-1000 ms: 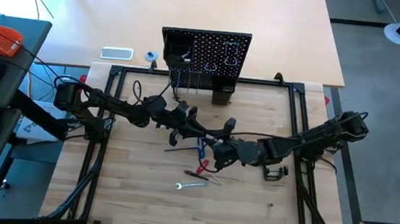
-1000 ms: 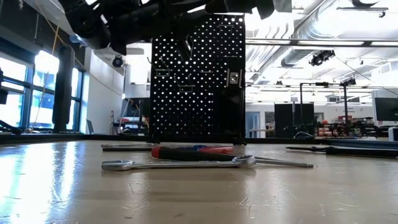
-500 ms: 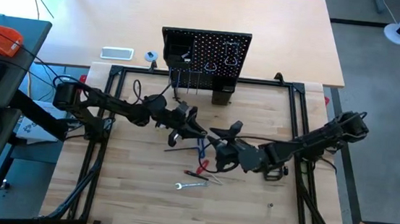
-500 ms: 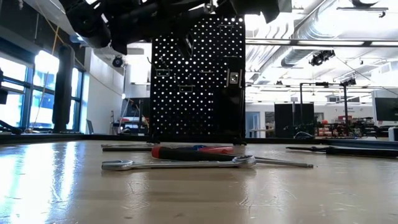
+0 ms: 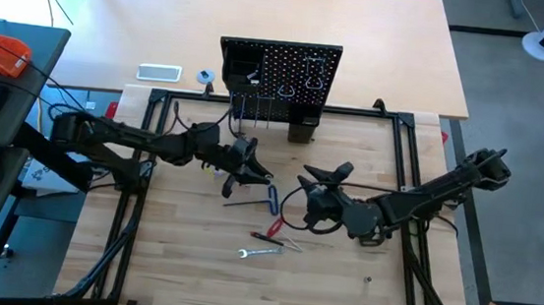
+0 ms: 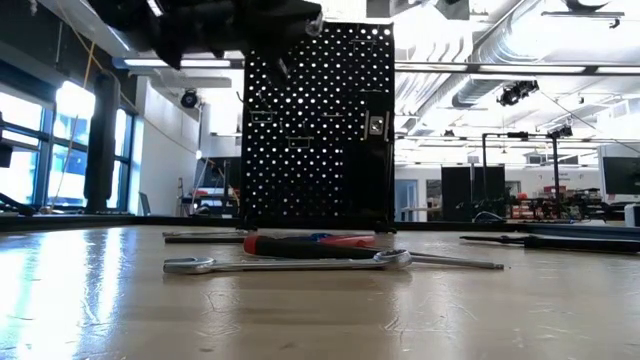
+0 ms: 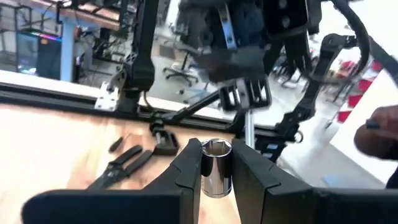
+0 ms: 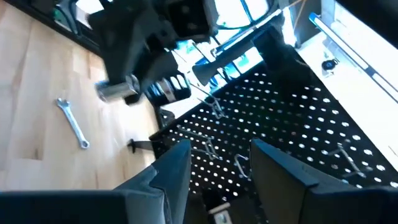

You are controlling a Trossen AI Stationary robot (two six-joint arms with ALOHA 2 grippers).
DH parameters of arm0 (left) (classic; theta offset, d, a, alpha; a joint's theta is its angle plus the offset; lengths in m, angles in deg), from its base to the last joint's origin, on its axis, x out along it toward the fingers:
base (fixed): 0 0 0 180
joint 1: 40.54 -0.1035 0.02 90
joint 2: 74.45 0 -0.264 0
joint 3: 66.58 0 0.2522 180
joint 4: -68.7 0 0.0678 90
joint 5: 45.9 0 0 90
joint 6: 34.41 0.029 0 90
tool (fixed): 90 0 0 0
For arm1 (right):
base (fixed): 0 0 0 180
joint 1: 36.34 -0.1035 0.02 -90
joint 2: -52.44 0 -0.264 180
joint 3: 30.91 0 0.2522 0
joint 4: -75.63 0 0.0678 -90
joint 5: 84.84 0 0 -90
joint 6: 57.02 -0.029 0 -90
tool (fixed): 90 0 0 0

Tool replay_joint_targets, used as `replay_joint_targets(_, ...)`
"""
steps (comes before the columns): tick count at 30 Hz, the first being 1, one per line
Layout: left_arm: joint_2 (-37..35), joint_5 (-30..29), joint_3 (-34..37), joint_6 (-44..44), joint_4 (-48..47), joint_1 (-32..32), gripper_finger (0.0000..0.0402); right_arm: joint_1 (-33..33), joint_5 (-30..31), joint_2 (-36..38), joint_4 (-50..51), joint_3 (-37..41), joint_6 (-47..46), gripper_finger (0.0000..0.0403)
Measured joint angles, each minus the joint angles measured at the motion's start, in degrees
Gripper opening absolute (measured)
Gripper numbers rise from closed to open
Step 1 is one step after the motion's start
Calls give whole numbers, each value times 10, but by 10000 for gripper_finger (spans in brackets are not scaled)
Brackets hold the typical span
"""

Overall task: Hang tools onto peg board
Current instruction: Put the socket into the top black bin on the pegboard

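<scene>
Nearest the front edge of the bench (image 5: 173, 262) lies a silver wrench (image 5: 258, 254), flat on the wood, and just behind it the red-handled screwdriver (image 5: 267, 236); in the low view the wrench (image 6: 290, 264) lies in front of the screwdriver (image 6: 310, 243), both stretched across the picture. Further in, the blue-handled T hex key (image 5: 273, 200) rests on the bench between the two arms. The right hand (image 5: 324, 177) hangs above the middle of the bench, its fingers spread with nothing between them; the right wrist view shows the gap between the fingers (image 8: 174, 163) empty and looks toward the peg board (image 8: 280, 137). The left hand (image 5: 248, 175) is held above the bench left of centre, clamped on a shiny silver socket (image 7: 215, 168), which stands upright between the two fingers (image 7: 186, 169) in the left wrist view. Black pliers (image 7: 121, 165) lie on the wood beyond it. Farthest back, the peg board (image 5: 279, 74) stands upright at the rear edge, with hooks on its face.
</scene>
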Motion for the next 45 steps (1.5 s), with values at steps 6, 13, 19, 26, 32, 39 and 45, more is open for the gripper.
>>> replay_joint_targets(6, -104, -55, 0, 50, -126, 13, 50, -1, 5, 26, 58, 0, -47, 159)
replay_joint_targets(13, -245, -183, -9, 129, -222, 8, 50, 3, 0, 29, 96, 1, -81, 158)
replay_joint_targets(19, -279, -271, -102, 233, -312, 4, 50, 14, -13, 29, 113, 1, -105, 158)
replay_joint_targets(26, -230, -358, -231, 347, -413, -11, 50, 19, -18, 29, 141, 1, -137, 158)
replay_joint_targets(32, -178, -362, -311, 381, -442, -43, 50, 19, -19, 29, 177, 1, -183, 158)
replay_joint_targets(39, -118, -369, -395, 396, -489, -99, 50, 18, -32, 29, 219, 1, -243, 158)
replay_joint_targets(45, -68, -386, -447, 384, -561, -134, 50, 14, -34, 29, 248, 1, -278, 158)
